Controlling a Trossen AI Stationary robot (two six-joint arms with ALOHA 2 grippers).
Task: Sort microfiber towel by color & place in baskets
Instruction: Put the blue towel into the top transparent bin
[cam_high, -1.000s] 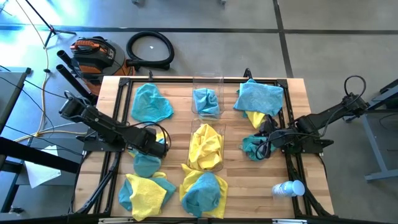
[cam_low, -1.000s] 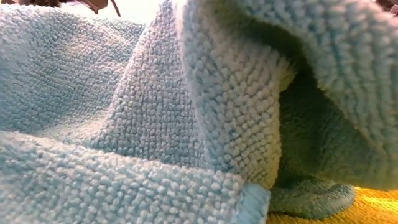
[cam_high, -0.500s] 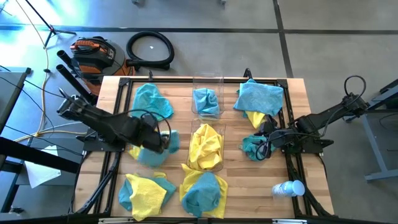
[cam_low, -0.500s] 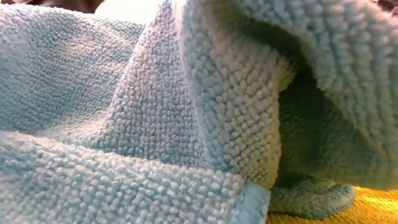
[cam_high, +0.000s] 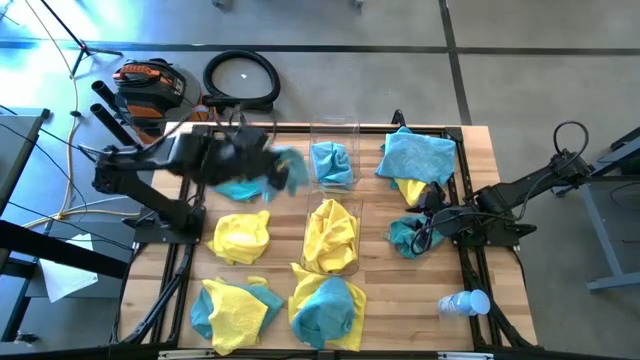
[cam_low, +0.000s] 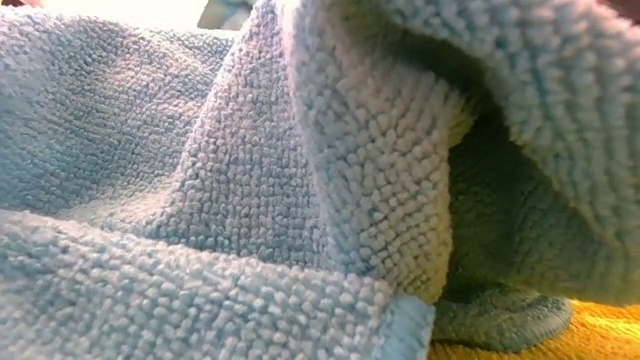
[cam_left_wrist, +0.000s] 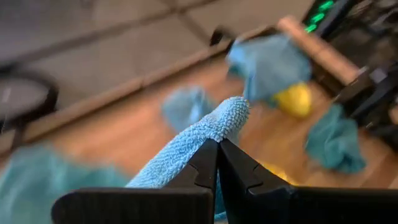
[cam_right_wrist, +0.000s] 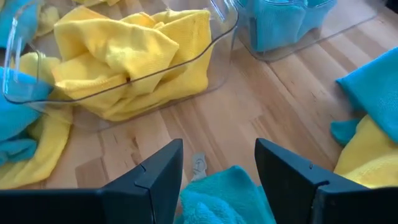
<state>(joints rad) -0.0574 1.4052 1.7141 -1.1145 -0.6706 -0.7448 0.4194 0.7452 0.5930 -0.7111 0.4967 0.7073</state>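
Above the upper left of the wooden bench (cam_high: 385, 290) in the high view, the left hand (cam_high: 262, 170) hangs with its two dark fingers pressed together on a blue towel (cam_left_wrist: 186, 144), a nubby, looped-pile cloth that folds over the fingertips and trails off in a soft roll. Just right of it in that frame stands the far basket (cam_high: 334, 160), a clear thin-walled plastic bin with rounded corners, holding crumpled blue cloth. Below it the near basket (cam_high: 333, 238), of the same clear plastic, is filled with rumpled yellow cloth.

Loose towels lie around them: a yellow towel (cam_high: 241, 236) at middle left, a yellow-and-blue heap (cam_high: 232, 309) at lower left, a blue-on-yellow heap (cam_high: 327, 308) at lower centre, and a flat blue towel (cam_high: 416, 157) at upper right with yellow showing under its lower edge.

At middle right the right hand (cam_right_wrist: 219, 169) sits low over a teal towel (cam_right_wrist: 224, 198), its fingers spread apart and gripping nothing. A white plastic bottle (cam_high: 465, 302) lies on its side at lower right.

Pale wooden planks make up the bench top, edged by black frame rails (cam_high: 469, 270). Beyond it is grey floor with a coiled black hose (cam_high: 241, 81) and an orange and black machine (cam_high: 150, 88). Blue looped pile fills the low view, with a strip of yellow at lower right.
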